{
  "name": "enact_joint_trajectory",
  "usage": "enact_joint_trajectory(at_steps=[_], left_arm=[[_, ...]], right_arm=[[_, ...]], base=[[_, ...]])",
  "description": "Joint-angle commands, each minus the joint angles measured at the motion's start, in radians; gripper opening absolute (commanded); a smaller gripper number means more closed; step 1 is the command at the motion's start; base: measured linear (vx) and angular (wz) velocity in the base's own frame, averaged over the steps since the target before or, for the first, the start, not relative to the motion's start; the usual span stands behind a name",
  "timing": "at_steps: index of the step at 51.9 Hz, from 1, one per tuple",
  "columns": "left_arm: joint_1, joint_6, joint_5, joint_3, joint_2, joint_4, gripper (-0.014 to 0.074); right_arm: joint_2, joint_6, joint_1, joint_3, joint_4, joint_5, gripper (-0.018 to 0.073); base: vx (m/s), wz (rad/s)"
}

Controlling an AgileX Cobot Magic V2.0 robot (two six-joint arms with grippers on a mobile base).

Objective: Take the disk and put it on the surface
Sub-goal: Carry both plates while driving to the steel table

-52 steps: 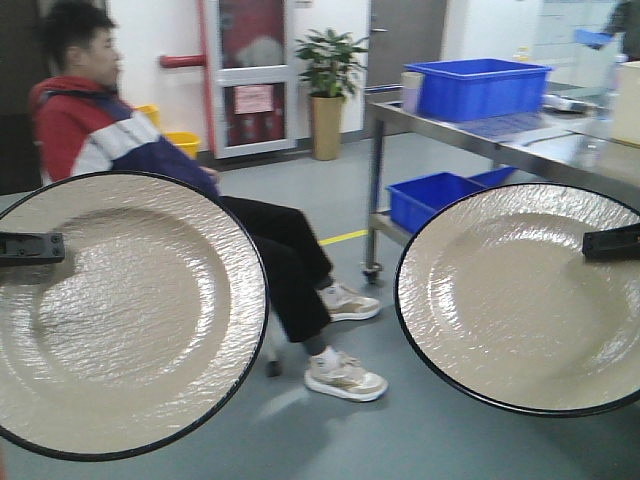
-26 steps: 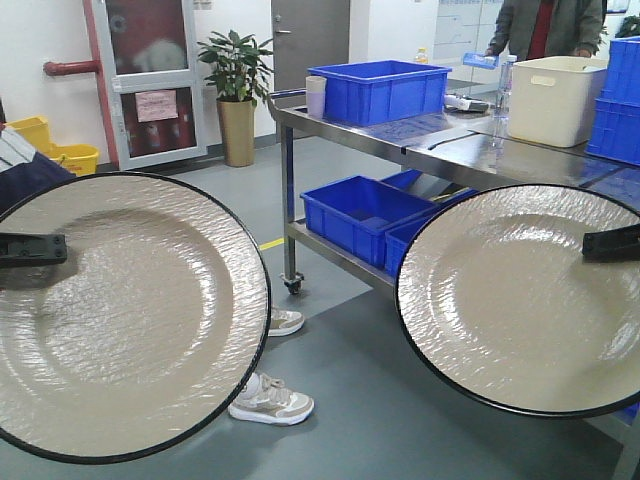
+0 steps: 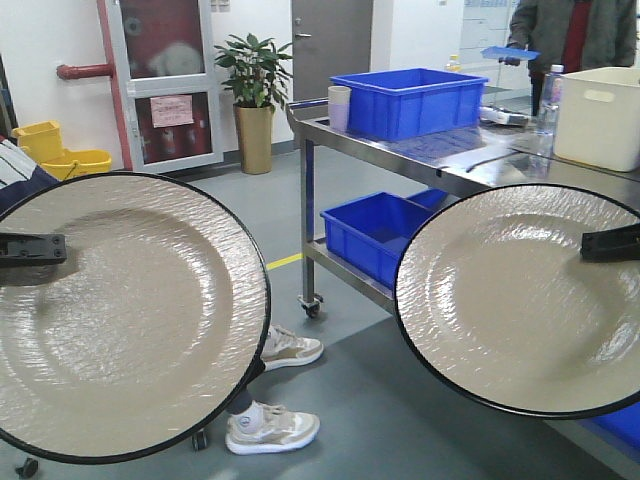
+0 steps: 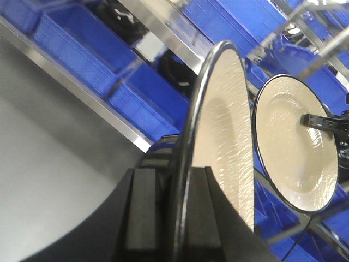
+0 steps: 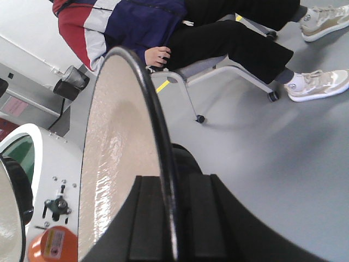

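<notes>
- Over the last second the front view has swung round. The seated person (image 5: pixel 125 22) has slid off its left edge (only the shoes (image 3: pixel 272 428) remain), and the steel counter (image 3: pixel 480 165) with its blue crate (image 3: pixel 415 100) has shifted left toward the middle. Both disks hold their place in frame, so I judge the base is turning toward the set-down spot.
- The left gripper (image 4: pixel 174 218) is clenched on the left disk (image 3: pixel 130 315), whose rim stands edge-on between the fingers (image 4: pixel 143 213).
- The right gripper (image 5: pixel 172 218) pinches the right disk (image 3: pixel 520 300) the same way.
- Both disks hang in the air, clear of the counter.
</notes>
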Motion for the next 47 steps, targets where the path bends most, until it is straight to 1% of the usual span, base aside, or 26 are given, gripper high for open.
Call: enact_joint_trajectory(at_steps=[1, 26, 47], left_arm=[[-0.003, -0.016, -0.006, -0.033, -0.039, -0.144, -0.0008], [-0.003, -0.016, -0.004, -0.033, -0.039, -0.144, -0.0008], [-0.003, -0.016, -0.004, -0.033, -0.039, -0.144, -0.0008]], right_arm=[[-0.045, 0.007, -0.001, -0.029, 0.140, 0.022, -0.0009], [-0.045, 0.007, -0.001, -0.029, 0.140, 0.022, -0.0009], [-0.045, 0.007, -0.001, -0.029, 0.140, 0.020, -0.0009]], base=[[0.46, 0.13], [0.49, 0.07], [0.50, -0.13]])
